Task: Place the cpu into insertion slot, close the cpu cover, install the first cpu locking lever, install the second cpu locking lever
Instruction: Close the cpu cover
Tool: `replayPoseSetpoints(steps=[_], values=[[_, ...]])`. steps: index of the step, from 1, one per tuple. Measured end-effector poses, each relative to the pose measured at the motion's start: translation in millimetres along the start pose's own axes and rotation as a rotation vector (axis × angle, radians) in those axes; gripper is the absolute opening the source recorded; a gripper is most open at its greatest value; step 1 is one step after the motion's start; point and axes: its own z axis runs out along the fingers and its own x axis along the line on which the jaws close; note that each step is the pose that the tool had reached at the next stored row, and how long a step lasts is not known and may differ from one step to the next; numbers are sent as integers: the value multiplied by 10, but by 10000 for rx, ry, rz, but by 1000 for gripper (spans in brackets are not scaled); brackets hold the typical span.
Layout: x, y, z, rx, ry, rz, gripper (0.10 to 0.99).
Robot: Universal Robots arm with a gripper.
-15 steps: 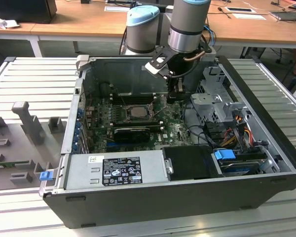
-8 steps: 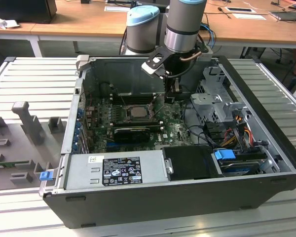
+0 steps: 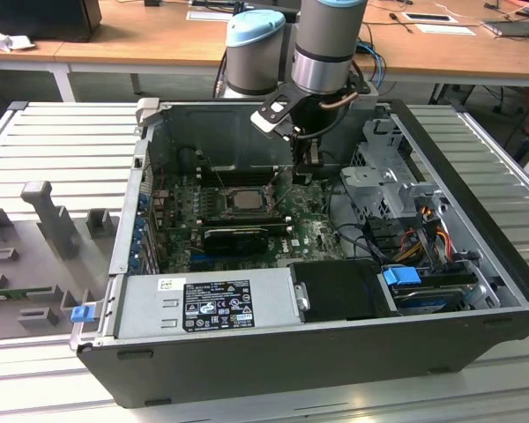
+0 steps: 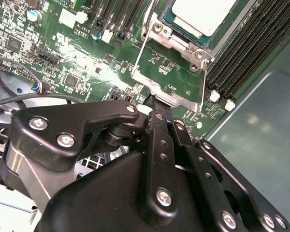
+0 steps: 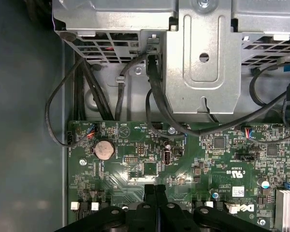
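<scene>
– How many processors does the board carry?
– One cpu (image 4: 198,17), and with it one cpu cover (image 4: 181,101).
– What else can be counted in the second wrist view?
– Four white latches (image 4: 213,95).
– Any batteries?
– One coin battery (image 5: 105,149).
– And the bigger pieces?
– One computer case (image 3: 291,352), one power supply (image 3: 207,300), one graphics card (image 3: 234,236), one arm (image 3: 326,44) and one gripper (image 5: 155,188).
</scene>
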Motion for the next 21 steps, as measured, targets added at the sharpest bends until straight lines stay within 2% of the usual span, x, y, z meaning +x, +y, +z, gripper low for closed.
replayPoseSetpoints(steps=[21], values=[[1, -202, 3, 0, 6, -1, 106]])
